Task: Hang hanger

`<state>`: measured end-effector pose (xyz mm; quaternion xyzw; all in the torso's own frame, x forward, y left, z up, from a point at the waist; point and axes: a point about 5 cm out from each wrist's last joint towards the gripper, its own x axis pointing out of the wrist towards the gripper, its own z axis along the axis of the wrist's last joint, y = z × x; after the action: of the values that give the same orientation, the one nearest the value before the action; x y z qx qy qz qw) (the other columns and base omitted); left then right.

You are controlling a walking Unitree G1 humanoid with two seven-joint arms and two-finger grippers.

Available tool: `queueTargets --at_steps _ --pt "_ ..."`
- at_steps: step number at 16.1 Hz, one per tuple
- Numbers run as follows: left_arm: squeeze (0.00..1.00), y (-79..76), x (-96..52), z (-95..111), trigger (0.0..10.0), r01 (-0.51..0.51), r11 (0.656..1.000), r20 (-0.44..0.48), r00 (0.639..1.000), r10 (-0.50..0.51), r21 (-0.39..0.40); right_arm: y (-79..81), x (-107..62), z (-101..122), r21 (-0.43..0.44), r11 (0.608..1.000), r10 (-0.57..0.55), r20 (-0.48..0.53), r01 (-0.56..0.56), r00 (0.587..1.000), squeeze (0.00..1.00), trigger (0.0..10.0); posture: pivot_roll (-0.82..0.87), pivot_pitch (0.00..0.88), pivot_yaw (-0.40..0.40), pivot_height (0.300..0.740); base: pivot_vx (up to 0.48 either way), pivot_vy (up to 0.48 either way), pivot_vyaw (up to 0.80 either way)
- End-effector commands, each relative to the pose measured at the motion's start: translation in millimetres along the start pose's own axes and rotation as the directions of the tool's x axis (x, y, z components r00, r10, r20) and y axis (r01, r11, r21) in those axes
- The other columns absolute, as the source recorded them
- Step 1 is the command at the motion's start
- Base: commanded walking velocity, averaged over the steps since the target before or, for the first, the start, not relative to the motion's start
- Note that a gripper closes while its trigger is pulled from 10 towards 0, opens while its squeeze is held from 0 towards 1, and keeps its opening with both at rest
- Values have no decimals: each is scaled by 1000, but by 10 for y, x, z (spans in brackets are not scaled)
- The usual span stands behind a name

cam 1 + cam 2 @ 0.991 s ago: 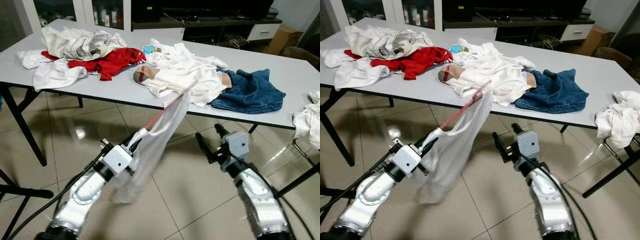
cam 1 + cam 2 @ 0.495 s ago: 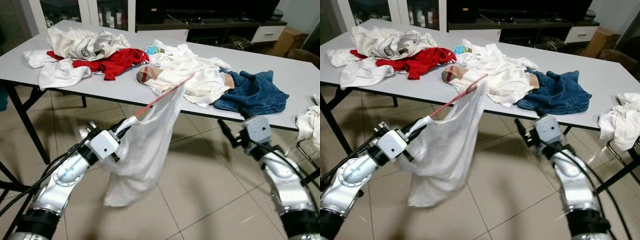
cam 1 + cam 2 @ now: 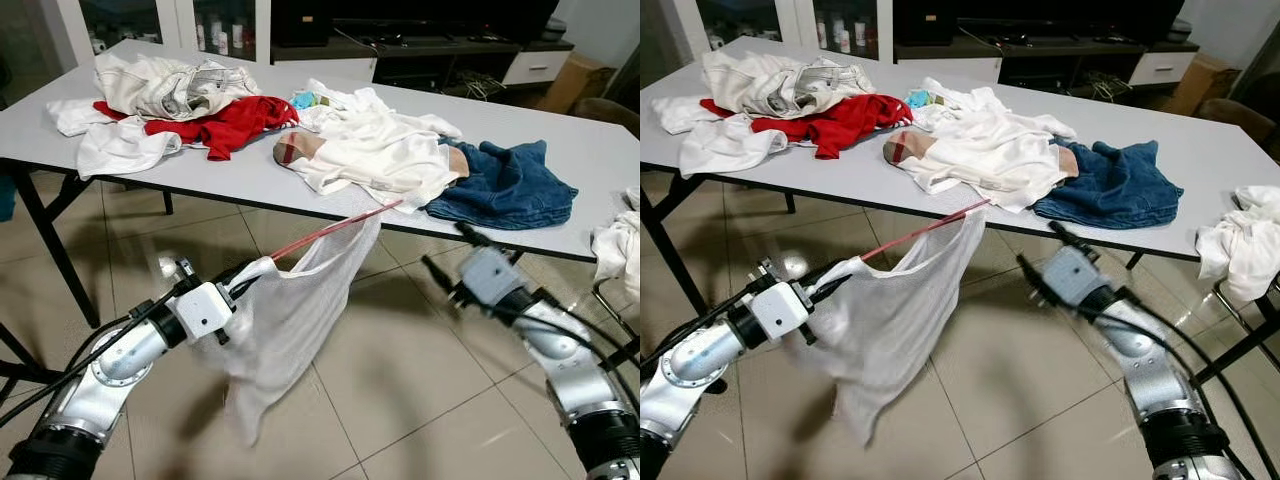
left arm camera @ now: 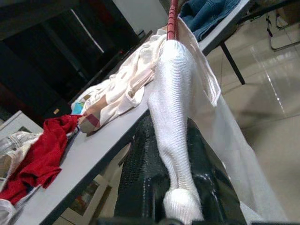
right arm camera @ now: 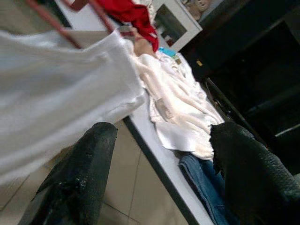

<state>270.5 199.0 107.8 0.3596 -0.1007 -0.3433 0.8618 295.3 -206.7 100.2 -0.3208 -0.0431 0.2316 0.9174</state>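
A red hanger (image 3: pixel 335 228) carries a white garment (image 3: pixel 290 320) that droops toward the floor in front of the table. My left gripper (image 3: pixel 238 283) is shut on the cloth-wrapped near end of the hanger. In the left wrist view the white cloth (image 4: pixel 176 140) runs between the black fingers (image 4: pixel 140 183) up to the red hanger (image 4: pixel 172 18). My right gripper (image 3: pixel 1045 252) is open just right of the hanger's far tip and apart from it. In the right wrist view its fingers (image 5: pixel 79 183) are spread, with the white garment (image 5: pixel 56 103) ahead.
The grey table (image 3: pixel 250 178) stands close ahead with a red garment (image 3: pixel 228 122), white clothes (image 3: pixel 375 150) and blue jeans (image 3: pixel 505 182) piled on it. More white cloth (image 3: pixel 1240 245) lies at the right. Black table legs (image 3: pixel 50 250) stand at the left on the tiled floor.
My right gripper has moved toward the hanger's far tip. The left arm has stayed at about the same height and the hanger now lies flatter, with the garment swung beneath it.
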Motion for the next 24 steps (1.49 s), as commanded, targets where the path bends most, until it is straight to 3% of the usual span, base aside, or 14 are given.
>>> queueTargets --at_steps 1,2,3,4,6,8,9,10,15,21,24 --pt "0 86 63 104 10000 -4 999 58 998 1 48 -91 26 33 -39 999 -17 14 18 1000 161 10000 54 0 -111 740 0 0 0" --pt "0 110 67 121 10000 -5 998 67 998 0 67 -116 56 44 -72 997 -19 15 20 1000 153 10000 54 0 -111 740 0 0 0" --pt "0 49 70 122 10000 34 992 72 997 -42 118 -149 90 55 -173 985 -7 14 9 1000 271 10000 53 0 -113 740 0 0 0" --pt "0 19 72 116 10000 39 993 74 996 -48 115 -168 98 57 -211 978 -9 15 12 1000 541 10000 51 0 -114 740 0 0 0" --pt "0 3 78 127 10000 45 992 80 995 -55 121 -227 109 76 -250 967 -39 29 45 999 878 10000 51 0 -117 740 0 0 0" --pt "0 13 93 139 10000 29 992 88 995 -40 120 -303 122 99 -282 956 -66 43 76 997 851 10000 50 0 -120 740 0 0 0" --pt "0 19 106 147 10000 24 992 94 995 -36 125 -298 128 92 -317 947 -45 38 55 998 710 10000 49 0 -121 740 0 0 0" --pt "0 27 116 157 10000 20 991 100 994 -33 130 -284 132 82 -339 940 -22 33 32 999 0 10000 48 0 -123 740 0 0 0" --pt "0 -10 205 253 10000 37 985 152 986 -63 168 -125 183 79 -381 920 117 33 -96 993 0 10000 47 0 -125 740 0 0 0" --pt "0 -216 162 251 10000 87 985 161 981 -112 152 -238 280 109 -401 916 18 33 -3 999 0 10000 50 0 -120 740 0 0 0" --pt "0 -188 181 282 10000 70 985 175 980 -98 160 -155 269 58 -400 913 89 8 -79 996 0 10000 51 0 -116 740 0 0 0"
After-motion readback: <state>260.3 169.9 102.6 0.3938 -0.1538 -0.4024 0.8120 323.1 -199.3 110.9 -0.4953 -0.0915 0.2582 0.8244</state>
